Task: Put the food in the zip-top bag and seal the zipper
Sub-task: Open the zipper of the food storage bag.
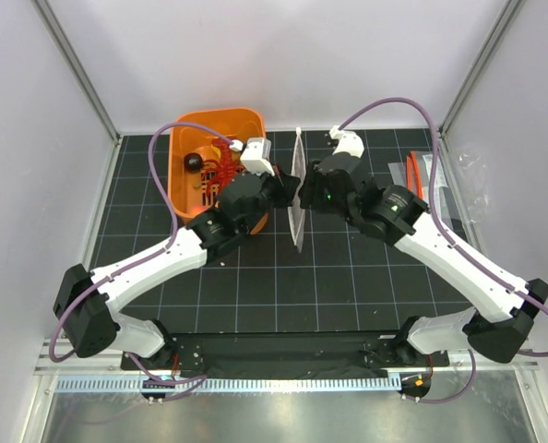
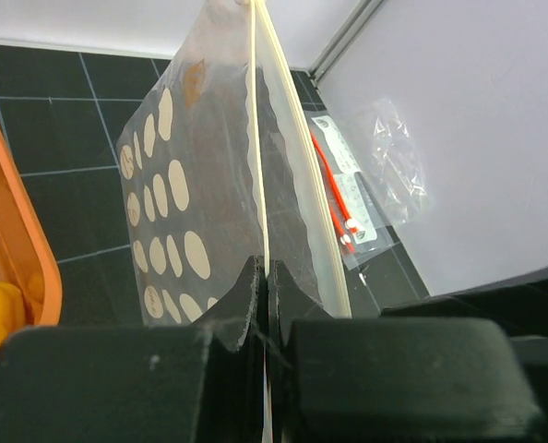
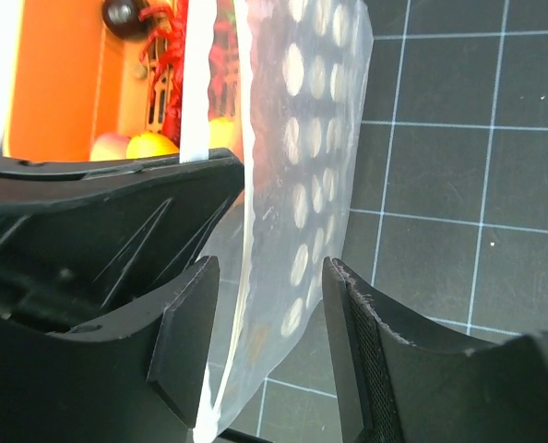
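Observation:
The clear dotted zip-top bag [image 1: 298, 189] stands upright and edge-on between my two grippers. My left gripper [image 2: 265, 277] is shut on one zipper strip [image 2: 258, 138] at the bag's mouth; the second strip [image 2: 302, 157] bows away to the right. My right gripper [image 3: 269, 323] is open, with the bag's dotted wall [image 3: 320, 138] hanging between its fingers [image 3: 366, 341], and they do not pinch it. The red lobster [image 1: 223, 172] lies in the orange basket [image 1: 184, 138]. A round yellow-orange piece [image 3: 149, 145] shows in the basket too. No grape bunch is in view.
A dark ball [image 1: 194, 161] lies in the basket. Flat clear packets with an orange-red strip [image 1: 431, 180] lie at the right edge of the black grid mat; they also show in the left wrist view [image 2: 348, 203]. White walls and metal posts enclose the table.

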You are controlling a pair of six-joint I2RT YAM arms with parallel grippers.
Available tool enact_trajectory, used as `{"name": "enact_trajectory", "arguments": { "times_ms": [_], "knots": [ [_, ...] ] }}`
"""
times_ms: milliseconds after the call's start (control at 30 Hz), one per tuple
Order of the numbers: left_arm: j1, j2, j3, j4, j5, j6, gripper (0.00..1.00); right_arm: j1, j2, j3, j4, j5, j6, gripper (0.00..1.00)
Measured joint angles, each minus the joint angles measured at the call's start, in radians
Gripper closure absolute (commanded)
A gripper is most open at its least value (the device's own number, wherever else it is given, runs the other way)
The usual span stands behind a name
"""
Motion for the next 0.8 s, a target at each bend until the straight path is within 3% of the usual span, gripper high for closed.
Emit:
{"name": "enact_trajectory", "arguments": {
  "times_ms": [100,333,400,533,667,800],
  "knots": [
    [0.0,-0.002,-0.003,-0.005,0.003,0.014,1.0,-0.001,0.022,-0.014,0.013,-0.014,-0.012,0.47],
    [0.0,-0.004,-0.029,-0.005,0.021,0.034,1.0,-0.047,0.061,-0.016,-0.017,0.006,-0.012,0.73],
    [0.0,-0.004,-0.031,-0.006,0.024,0.04,1.0,-0.071,0.069,-0.021,-0.027,0.019,-0.012,0.99],
    [0.007,-0.005,-0.038,-0.006,0.039,0.036,1.0,-0.109,0.11,-0.001,-0.102,0.087,-0.012,0.99],
    [0.048,-0.002,-0.051,-0.005,0.073,-0.012,1.0,-0.113,0.23,0.182,-0.274,0.212,-0.025,0.99],
    [0.105,0.048,-0.042,0.017,0.132,-0.06,1.0,-0.111,0.25,0.256,-0.363,0.303,-0.052,0.99]
  ]
}}
